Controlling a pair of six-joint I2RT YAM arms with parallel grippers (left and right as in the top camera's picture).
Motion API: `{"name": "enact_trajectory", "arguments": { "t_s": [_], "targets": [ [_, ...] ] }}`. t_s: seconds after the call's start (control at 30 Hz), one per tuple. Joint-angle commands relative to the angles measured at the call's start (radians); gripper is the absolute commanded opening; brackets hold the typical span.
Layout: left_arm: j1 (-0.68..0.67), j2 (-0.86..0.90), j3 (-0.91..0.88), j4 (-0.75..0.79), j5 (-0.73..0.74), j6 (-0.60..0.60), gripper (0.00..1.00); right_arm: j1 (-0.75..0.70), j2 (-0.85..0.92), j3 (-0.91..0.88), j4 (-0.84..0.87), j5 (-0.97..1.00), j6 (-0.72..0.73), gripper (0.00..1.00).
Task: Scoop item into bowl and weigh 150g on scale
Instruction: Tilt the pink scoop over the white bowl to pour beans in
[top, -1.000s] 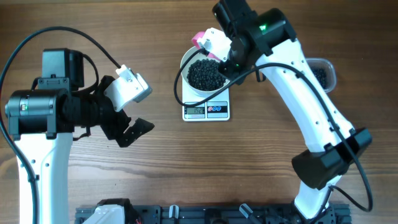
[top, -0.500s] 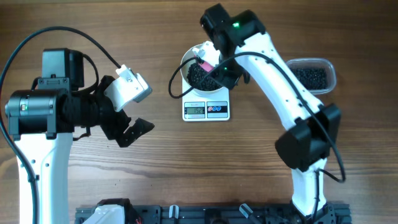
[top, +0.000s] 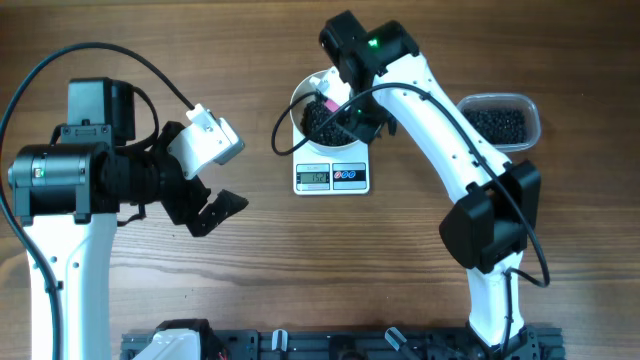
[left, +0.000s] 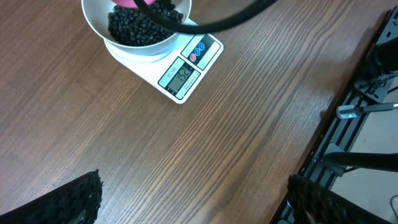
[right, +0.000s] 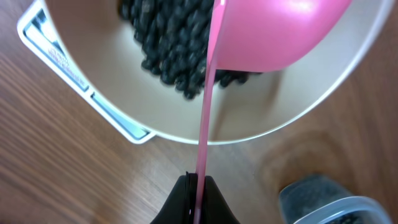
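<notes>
L end effector (top: 212, 212) released, jaws wide, over bare tabletop (top: 300, 270). Centre: beads (top: 320, 122) heaped in bowl (top: 299, 100) on scale (top: 332, 178); can't trust my read of display. R end effector (right: 198, 185) clenched on pink scoop (right: 273, 31) handle, cup inside bowl. Risks: extra pour = overshoot; scoop pressing rim skews wt. Tub (top: 500, 122) far R.

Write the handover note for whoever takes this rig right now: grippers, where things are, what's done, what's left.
Left gripper: open, empty, over bare table away from the scale.
Right gripper: shut on the pink scoop, whose cup hangs over the bowl.
Bowl sits on the scale and holds a heap of beads. The tub, to the right, holds more.
Done: several scoops are in.
Left: read the display (its digits are unclear here), adjust to target, set the scoop down.
</notes>
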Motion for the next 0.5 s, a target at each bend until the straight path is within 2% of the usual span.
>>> {"name": "enact_trajectory", "arguments": {
  "t_s": [0.0, 0.17, 0.3, 0.47],
  "targets": [
    [0.005, -0.010, 0.014, -0.001, 0.007, 0.010, 1.00, 0.012, 0.015, -0.005, -0.042, 0.015, 0.021, 0.04],
    [0.005, -0.010, 0.014, -0.001, 0.007, 0.010, 1.00, 0.018, -0.045, 0.012, -0.083, -0.005, 0.065, 0.04],
    [0.005, -0.010, 0.014, -0.001, 0.007, 0.010, 1.00, 0.016, -0.110, 0.015, -0.087, -0.132, 0.066, 0.04],
    [0.005, -0.010, 0.014, -0.001, 0.007, 0.010, 1.00, -0.002, -0.135, 0.015, -0.082, -0.137, 0.195, 0.04]
  ]
}}
